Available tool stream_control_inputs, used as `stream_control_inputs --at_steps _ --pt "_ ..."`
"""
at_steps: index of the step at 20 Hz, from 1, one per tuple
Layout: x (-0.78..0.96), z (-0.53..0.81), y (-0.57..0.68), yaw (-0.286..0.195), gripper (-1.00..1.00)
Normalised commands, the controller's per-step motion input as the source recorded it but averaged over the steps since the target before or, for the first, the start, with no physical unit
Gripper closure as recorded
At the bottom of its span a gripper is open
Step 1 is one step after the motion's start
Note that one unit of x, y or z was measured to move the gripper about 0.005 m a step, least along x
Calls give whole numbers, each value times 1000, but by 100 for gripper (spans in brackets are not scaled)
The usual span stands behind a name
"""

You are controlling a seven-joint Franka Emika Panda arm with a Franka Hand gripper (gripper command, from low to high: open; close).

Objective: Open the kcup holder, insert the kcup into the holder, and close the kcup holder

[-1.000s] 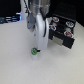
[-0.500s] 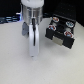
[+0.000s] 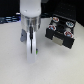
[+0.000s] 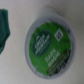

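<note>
The white table fills most of the exterior view, a plain pale surface running back to a dark background.

The arm comes next in size: a bulky white body that comes down from the top of the exterior view, left of centre, ending in a grey wrist section. Below the wrist hangs the gripper, pointing straight down at the table, its white fingers reaching nearly to the surface. A dark strip runs down between the fingers, but the view is too blurred to judge their spacing, so I cannot tell whether the claw is spread or pressed together.

The kcup holder stands toward the exterior view's right, well apart from the gripper. It is a black boxy unit set at an angle, with small light marks on its upper face and a pale band along its lower front.

The kcup is smallest. In the wrist view it sits right beneath the camera, a white pod with a round green top carrying pale lettering, resting on the white table. A dark green shape at the frame's edge lies beside it, too blurred to identify. In the exterior view the gripper hides the pod
</note>
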Motion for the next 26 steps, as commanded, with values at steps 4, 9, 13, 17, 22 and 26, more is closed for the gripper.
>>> stream_control_inputs --at_steps 4,9,13,17,22,26 --pt "37 38 47 -155 100" --pt "-4 24 42 -128 -100" --pt "157 -7 244 0 -100" --pt "189 -31 323 2 -100" --pt "91 7 124 -44 100" --pt "25 18 -10 -51 100"
